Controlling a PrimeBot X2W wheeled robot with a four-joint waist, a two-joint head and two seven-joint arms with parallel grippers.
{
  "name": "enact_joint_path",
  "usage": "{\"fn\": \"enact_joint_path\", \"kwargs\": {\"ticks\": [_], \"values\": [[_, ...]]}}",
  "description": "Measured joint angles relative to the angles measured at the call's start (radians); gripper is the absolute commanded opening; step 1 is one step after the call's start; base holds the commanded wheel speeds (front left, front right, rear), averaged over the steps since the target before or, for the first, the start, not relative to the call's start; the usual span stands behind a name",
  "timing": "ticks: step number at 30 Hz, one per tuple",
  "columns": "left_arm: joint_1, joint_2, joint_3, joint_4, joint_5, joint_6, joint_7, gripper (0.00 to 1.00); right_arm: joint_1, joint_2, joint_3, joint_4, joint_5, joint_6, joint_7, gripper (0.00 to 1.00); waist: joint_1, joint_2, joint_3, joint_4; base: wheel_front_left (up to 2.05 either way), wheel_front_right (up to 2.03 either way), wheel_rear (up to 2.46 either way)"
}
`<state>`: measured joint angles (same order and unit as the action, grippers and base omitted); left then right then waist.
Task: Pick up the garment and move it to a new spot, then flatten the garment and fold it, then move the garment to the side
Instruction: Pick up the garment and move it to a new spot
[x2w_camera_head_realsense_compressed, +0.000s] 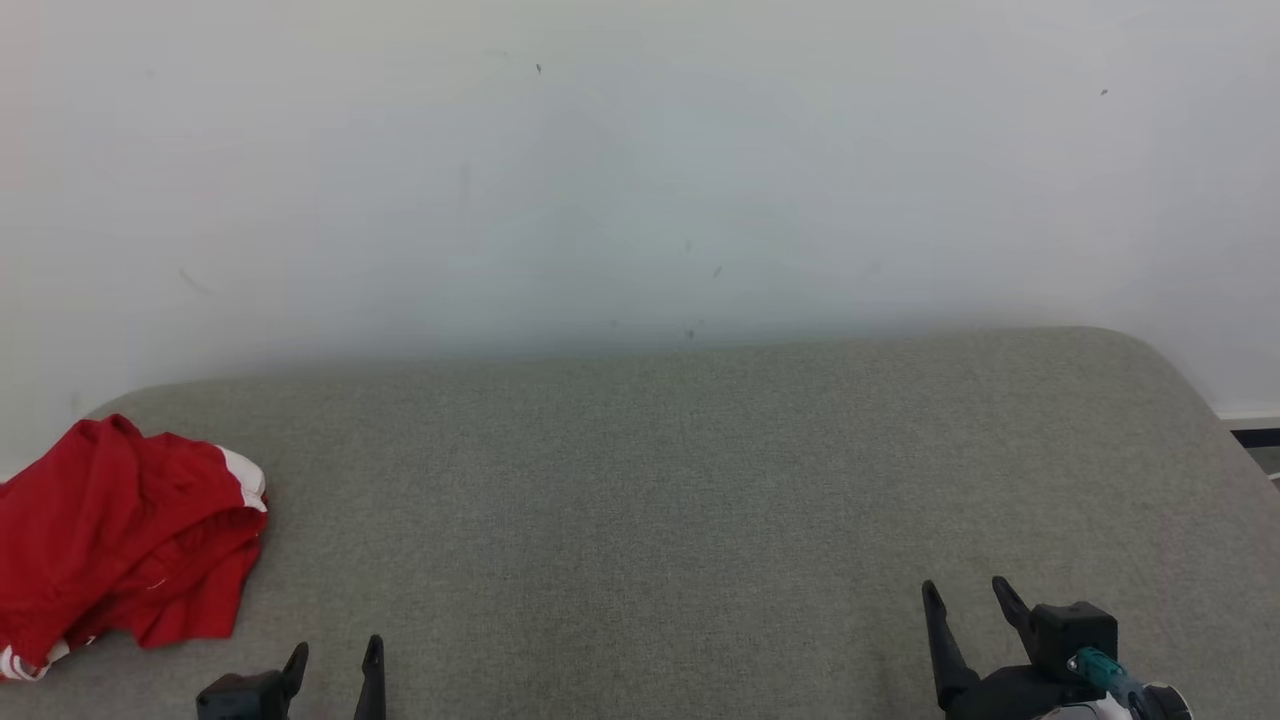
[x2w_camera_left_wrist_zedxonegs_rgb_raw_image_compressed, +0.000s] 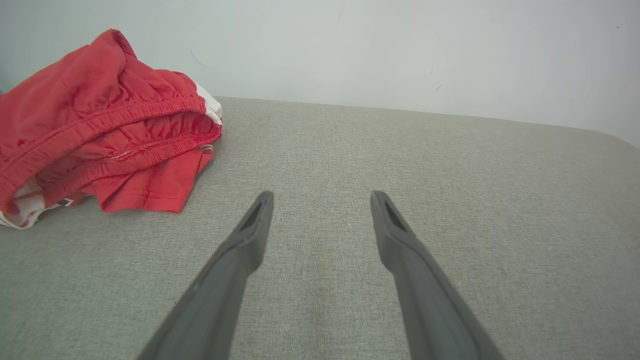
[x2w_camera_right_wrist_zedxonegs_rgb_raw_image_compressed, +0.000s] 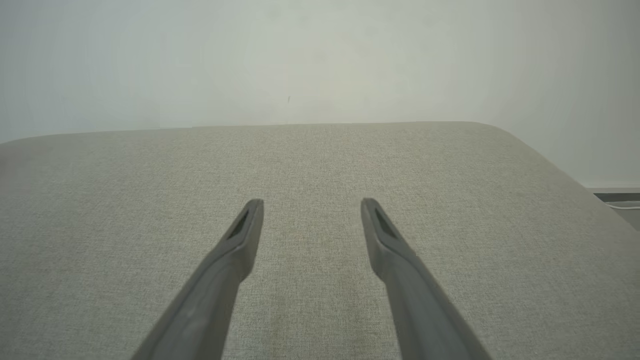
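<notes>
The left claw (x2w_camera_head_realsense_compressed: 336, 648) stands open at the near edge of the cushion (x2w_camera_head_realsense_compressed: 650, 480), its two dark fingers spread apart with nothing between them, only the grey woven cover seen in the gap. The tips point toward the far edge and touch no cloth. The right claw (x2w_camera_head_realsense_compressed: 965, 588) is open in the same way, nearer to the right side of the cushion, and also holds nothing; between its fingers there is again bare fabric. The two claws are well apart from each other. The garment (x2w_camera_head_realsense_compressed: 120, 530), a pair of red shorts with white trim, lies crumpled in a heap at the left edge of the cushion, close to the far left corner. From the left wrist view its gathered elastic waistband faces the claw, and one red leg hem lies flat on the cover. It is near the left claw, to its left and a little farther back, but apart from it. Behind the far edge of the cushion rises a plain pale wall (x2w_camera_head_realsense_compressed: 640, 170).
</notes>
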<state>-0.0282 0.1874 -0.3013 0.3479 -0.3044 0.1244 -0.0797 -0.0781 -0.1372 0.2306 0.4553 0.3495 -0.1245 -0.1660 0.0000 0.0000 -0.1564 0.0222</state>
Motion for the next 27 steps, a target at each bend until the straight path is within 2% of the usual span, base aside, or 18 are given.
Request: {"fn": "enact_joint_path", "kwargs": {"ticks": [11, 27], "values": [[-0.026, -0.002, 0.000, -0.016, 0.032, 0.000, 0.035, 1.00, 0.013, 0.012, -0.036, -0.034, -0.008, 0.000, 0.010, 1.00, 0.0000, 0.0000, 0.013, 0.078, 0.00, 0.00, 0.00], [-0.031, 0.004, 0.013, -0.048, 0.049, 0.000, 0.066, 1.00, 0.007, 0.033, -0.013, -0.105, -0.019, 0.000, 0.012, 1.00, 0.0000, 0.0000, 0.029, 0.271, 0.00, 0.00, 0.00]]}}
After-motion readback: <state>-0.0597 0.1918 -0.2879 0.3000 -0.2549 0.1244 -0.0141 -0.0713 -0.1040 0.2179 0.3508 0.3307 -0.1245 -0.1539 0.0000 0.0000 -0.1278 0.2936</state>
